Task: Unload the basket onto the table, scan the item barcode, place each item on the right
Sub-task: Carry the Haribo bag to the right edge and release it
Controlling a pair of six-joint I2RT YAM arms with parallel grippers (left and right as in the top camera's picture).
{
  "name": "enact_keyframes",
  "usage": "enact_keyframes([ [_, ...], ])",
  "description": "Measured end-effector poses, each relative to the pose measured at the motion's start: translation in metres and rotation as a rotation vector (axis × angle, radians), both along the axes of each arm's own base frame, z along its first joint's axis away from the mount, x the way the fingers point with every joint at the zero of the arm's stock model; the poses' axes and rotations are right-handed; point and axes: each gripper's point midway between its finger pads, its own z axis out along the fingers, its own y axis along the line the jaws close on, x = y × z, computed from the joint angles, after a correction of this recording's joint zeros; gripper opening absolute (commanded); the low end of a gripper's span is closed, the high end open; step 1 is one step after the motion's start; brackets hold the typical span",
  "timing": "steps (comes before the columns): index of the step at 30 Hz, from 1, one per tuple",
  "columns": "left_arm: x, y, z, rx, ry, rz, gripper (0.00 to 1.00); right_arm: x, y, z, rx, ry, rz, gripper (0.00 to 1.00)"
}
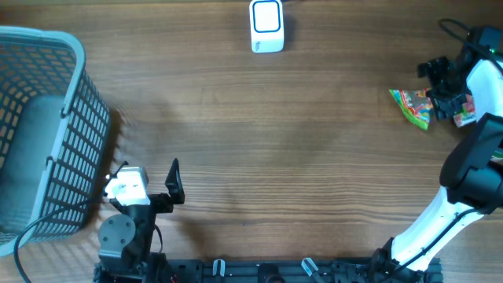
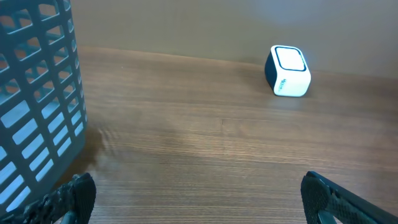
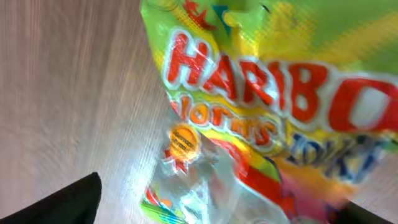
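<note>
**Right Gripper Open Over Candy Bag; Scanner at Far Edge of Table**

Right gripper [image 1: 442,86]: the jaws stand apart. In the right wrist view, one dark finger [image 3: 73,198] shows at the lower left corner and the other barely shows at the lower right. The candy bag [image 3: 267,106] fills the space between them. No finger is seen pressing on the bag. The bag is a glossy green and yellow packet with red lettering and a clear window at its lower part. No barcode is visible on the face that shows.

From overhead, the candy bag [image 1: 414,106] lies on the table at the far right, partly under the right gripper. It is well apart from the scanner.

Left gripper [image 2: 202,202]: the jaws are wide apart with nothing between them. It sits well above the near left part of the table.

Scanner [image 1: 266,26]: a small white unit with a dark blue body and a rounded window on its face [image 2: 288,70]. It stands at the far edge of the table, near the middle.

Basket [image 1: 75,134]: pale blue-grey with slotted walls, at the left edge of the table just beside the left arm.

Surface: the table [image 1: 275,157] is brown wood grain with a soft sheen. A black cable [image 1: 31,228] loops at the near left corner.

Room: beyond the far edge of the table, the left wrist view shows only a plain dull brown backdrop.
</note>
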Motion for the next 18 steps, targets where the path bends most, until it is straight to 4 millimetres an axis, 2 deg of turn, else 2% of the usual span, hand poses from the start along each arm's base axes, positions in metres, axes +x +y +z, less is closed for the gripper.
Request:
enact_keyframes([
  [2, 0.000, 0.000, 0.000, 0.000, 0.000, 0.000, 1.00, -0.005, 0.000, 0.011, -0.004, 0.009, 0.020, 1.00],
  [4, 0.000, 0.000, 0.000, 0.000, 0.000, 0.000, 1.00, -0.014, 0.001, 0.038, -0.021, -0.008, 0.025, 1.00],
  [6, 0.000, 0.000, 0.000, 0.000, 0.000, 0.000, 1.00, -0.027, 0.006, 0.083, -0.044, -0.059, 0.032, 1.00],
  [7, 0.000, 0.000, 0.000, 0.000, 0.000, 0.000, 1.00, -0.043, 0.016, 0.124, -0.057, -0.110, 0.045, 1.00],
  [9, 0.000, 0.000, 0.000, 0.000, 0.000, 0.000, 1.00, -0.064, 0.030, 0.181, -0.081, -0.213, 0.077, 1.00],
  [11, 0.000, 0.000, 0.000, 0.000, 0.000, 0.000, 1.00, -0.101, 0.056, 0.231, -0.090, -0.300, 0.151, 1.00],
  [12, 0.000, 0.000, 0.000, 0.000, 0.000, 0.000, 1.00, -0.120, 0.067, 0.247, -0.099, -0.326, 0.187, 1.00],
  [16, 0.000, 0.000, 0.000, 0.000, 0.000, 0.000, 1.00, -0.187, 0.101, 0.286, -0.142, -0.399, 0.266, 1.00],
  [18, 0.000, 0.000, 0.000, 0.000, 0.000, 0.000, 1.00, -0.202, 0.108, 0.302, -0.181, -0.460, 0.279, 1.00],
])
